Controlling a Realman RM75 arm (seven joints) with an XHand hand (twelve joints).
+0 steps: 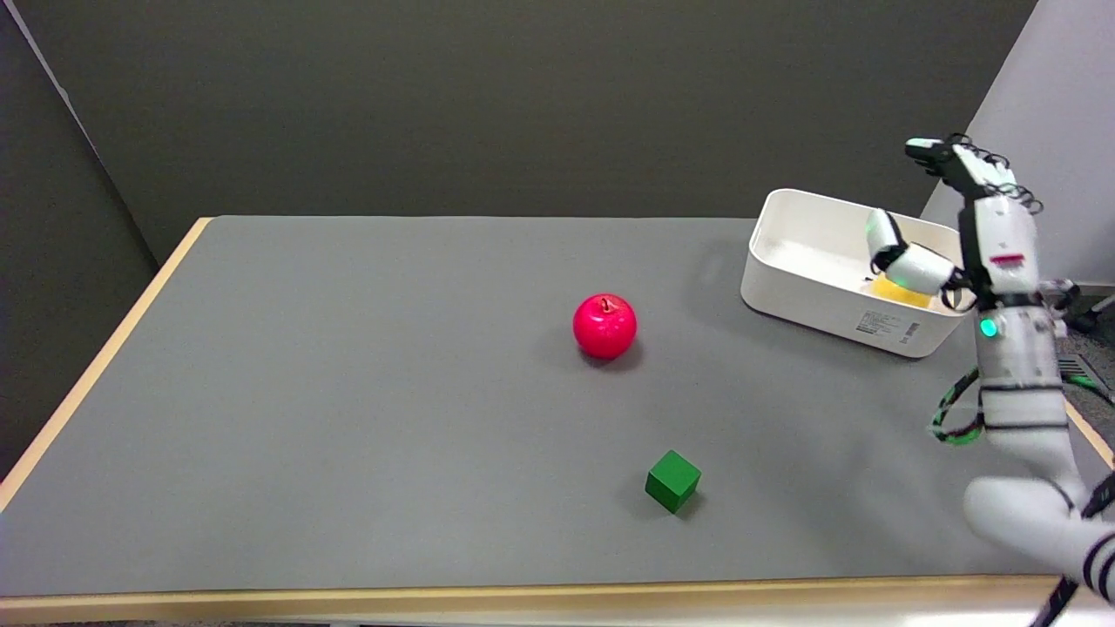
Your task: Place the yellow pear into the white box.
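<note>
The white box (806, 300) stands at the table's far right. Inside it, against the near right wall, lies the yellow pear (900, 293); only its top shows above the rim. My right hand (980, 231) hangs over the box's right end with its fingers spread apart. One finger (934, 153) points up and left, well above the box. Another (906, 261) reaches left just over the pear and covers part of it. Nothing sits between the fingers, and I cannot tell whether the lower one touches the pear.
A red apple (604, 326) sits near the middle of the grey table (348, 392). A green cube (672, 480) lies nearer the front edge. My right forearm (1019, 392) rises from the lower right corner, past the table's right edge.
</note>
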